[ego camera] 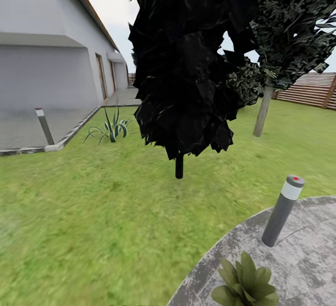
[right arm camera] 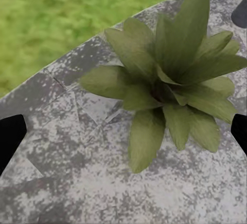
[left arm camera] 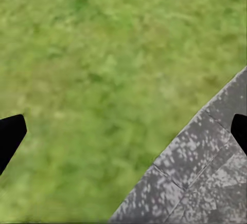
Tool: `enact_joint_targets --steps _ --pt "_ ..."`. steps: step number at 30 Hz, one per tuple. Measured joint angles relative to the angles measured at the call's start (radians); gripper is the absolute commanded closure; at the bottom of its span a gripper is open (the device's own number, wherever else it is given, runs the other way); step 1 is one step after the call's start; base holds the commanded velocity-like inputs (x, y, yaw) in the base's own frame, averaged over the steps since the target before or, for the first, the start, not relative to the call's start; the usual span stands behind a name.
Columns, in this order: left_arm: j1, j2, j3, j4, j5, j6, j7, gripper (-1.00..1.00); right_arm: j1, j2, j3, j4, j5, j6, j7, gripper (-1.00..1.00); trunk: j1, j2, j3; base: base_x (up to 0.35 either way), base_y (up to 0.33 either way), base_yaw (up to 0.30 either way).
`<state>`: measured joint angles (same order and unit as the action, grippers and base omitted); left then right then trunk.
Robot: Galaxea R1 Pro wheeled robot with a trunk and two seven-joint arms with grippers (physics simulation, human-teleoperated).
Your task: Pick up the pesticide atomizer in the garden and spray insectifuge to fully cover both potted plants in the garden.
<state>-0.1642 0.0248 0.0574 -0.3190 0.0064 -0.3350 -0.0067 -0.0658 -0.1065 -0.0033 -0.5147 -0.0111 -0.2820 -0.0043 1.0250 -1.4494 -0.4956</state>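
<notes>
One potted plant (ego camera: pixel 245 282), a low rosette of broad green leaves, sits on the round grey stone patio (ego camera: pixel 303 259) at the head view's bottom edge. In the right wrist view the same potted plant (right arm camera: pixel 170 90) lies just beyond my right gripper (right arm camera: pixel 125 134), whose black fingertips (right arm camera: pixel 10 136) stand wide apart and hold nothing. My left gripper (left arm camera: pixel 125 134) is open too, over the lawn (left arm camera: pixel 92 70) beside the patio's edge (left arm camera: pixel 195 183). The pesticide atomizer is out of view.
A grey bollard lamp (ego camera: pixel 282 210) stands on the patio behind the plant. A dark tree (ego camera: pixel 186 63) rises from the lawn ahead, with a second trunk (ego camera: pixel 262 110) to its right. A spiky plant (ego camera: pixel 111 128), another bollard (ego camera: pixel 44 124) and the house (ego camera: pixel 46 63) lie left; a slatted fence (ego camera: pixel 312 90) lies far right.
</notes>
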Motion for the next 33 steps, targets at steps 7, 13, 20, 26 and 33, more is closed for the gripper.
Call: enact_joint_targets --steps 7,13,20,26,33 --pt "0.0 -0.001 0.011 0.0 -0.001 0.001 0.0 -1.0 0.0 0.001 -0.001 -0.001 0.0 0.0 0.0 -1.0 0.0 0.0 0.0 0.0 0.173 0.278" --pt "-0.001 -0.001 0.012 0.0 0.0 0.001 0.0 -1.0 0.0 0.001 0.001 -0.001 0.0 0.0 0.0 -1.0 0.0 0.0 0.0 0.0 0.008 0.278" --pt "-0.001 0.0 0.012 0.0 0.001 0.002 0.0 -1.0 0.0 0.001 0.004 0.0 0.0 0.0 0.0 -1.0 0.027 -0.049 -0.022 0.0 0.0 0.278" --pt "-0.001 0.0 0.013 0.0 0.001 0.003 0.0 -1.0 0.0 0.001 0.005 -0.001 0.0 0.0 0.0 -1.0 0.05 -0.091 -0.041 0.0 0.0 0.278" --pt "-0.001 0.0 0.013 0.0 0.001 0.003 0.0 -1.0 0.0 0.002 0.005 0.0 0.0 0.0 0.0 -1.0 0.077 -0.14 -0.063 0.0 0.0 0.278"
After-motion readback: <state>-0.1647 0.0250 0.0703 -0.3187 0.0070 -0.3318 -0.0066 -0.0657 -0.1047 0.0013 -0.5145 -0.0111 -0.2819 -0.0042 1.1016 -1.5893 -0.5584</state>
